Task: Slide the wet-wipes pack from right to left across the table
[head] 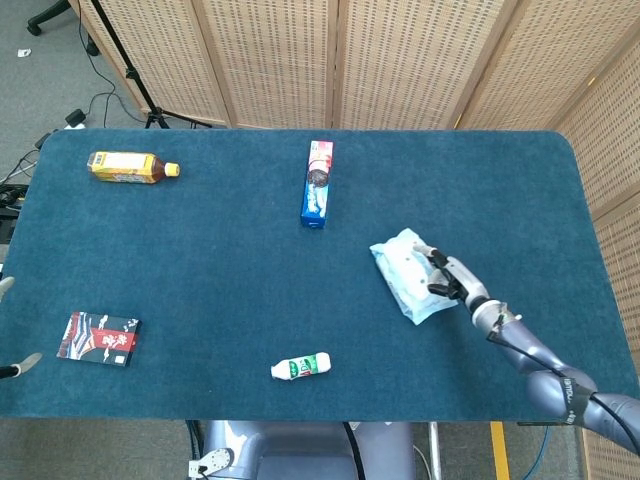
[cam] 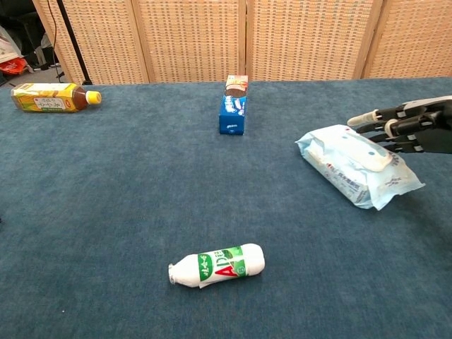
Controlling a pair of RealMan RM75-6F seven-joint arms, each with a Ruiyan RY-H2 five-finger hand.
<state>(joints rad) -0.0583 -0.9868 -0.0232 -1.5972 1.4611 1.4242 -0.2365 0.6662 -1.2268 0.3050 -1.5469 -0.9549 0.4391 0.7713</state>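
Nearest the robot, lying on its side on the dark blue felt-covered table (head: 200,260): small white plastic bottle with a green label (cam: 217,265), cap end pointing left in the chest view. Off at the near left edge in the head view, flat red-and-black printed card packet (head: 98,338), and beside the table edge just two pale fingertips of the left hand (head: 14,326), spread apart, holding nothing.

Further in, right of centre: pale blue soft plastic wet-wipes pack with a white flip lid (cam: 359,166), lying flat and skewed on the felt, one corner aimed at the near right. Well apart from the small bottle, and nearer the robot than the upright-printed box beyond it. Right hand (cam: 402,127) reaching in from the right edge, fingers stretched out straight and close together, not wrapped round anything. Fingertips (head: 437,272) resting against the pack's right side and top near the lid; from the head view, black-and-silver hand laid on the pack's far-right edge. Pressing rather than gripping.

Further back, mid-table: long blue, white and red cardboard biscuit box (head: 317,184), lying flat, lengthwise away from the robot. Far left corner: yellow plastic drink bottle with a yellow cap (head: 132,167), on its side, cap to the right.

Behind the table, woven wicker screen panels (cam: 198,39).
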